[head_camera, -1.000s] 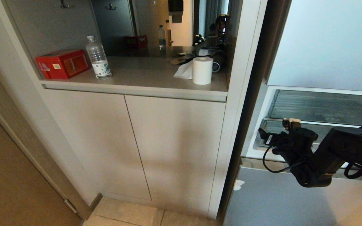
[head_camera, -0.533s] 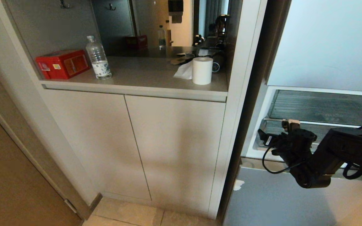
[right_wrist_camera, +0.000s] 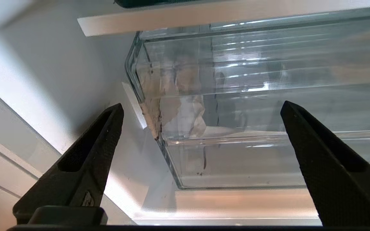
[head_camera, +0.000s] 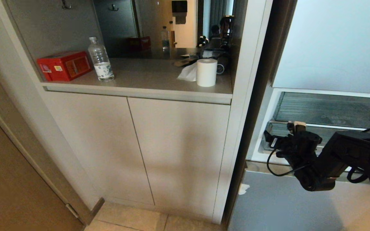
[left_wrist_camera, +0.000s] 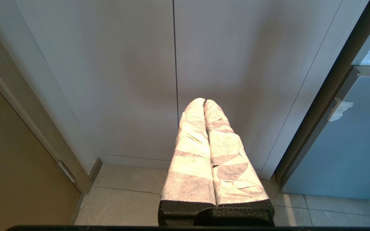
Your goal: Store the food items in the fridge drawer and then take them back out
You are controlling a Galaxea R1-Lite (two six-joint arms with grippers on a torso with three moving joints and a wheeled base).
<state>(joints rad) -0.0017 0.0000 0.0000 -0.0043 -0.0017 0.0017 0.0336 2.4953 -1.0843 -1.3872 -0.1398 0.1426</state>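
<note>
Right pincer (right_wrist_camera: 201, 112) edged left; wrist view shows fridge drawer (right_wrist_camera: 252, 96) corner.

One drawer (right_wrist_camera: 236, 106), one bottle (head_camera: 100, 59), one box (head_camera: 63, 65), one roll (head_camera: 207, 72).

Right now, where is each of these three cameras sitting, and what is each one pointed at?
Head view: looks down at beige cabinet doors and the open fridge; the right gripper shows.
Left wrist view: faces the same cabinet doors low down; the left gripper, wrapped and shut, shows.
Right wrist view: faces the clear plastic fridge drawer between the open black fingers.
Shared: head and right wrist both see the drawer.
</note>
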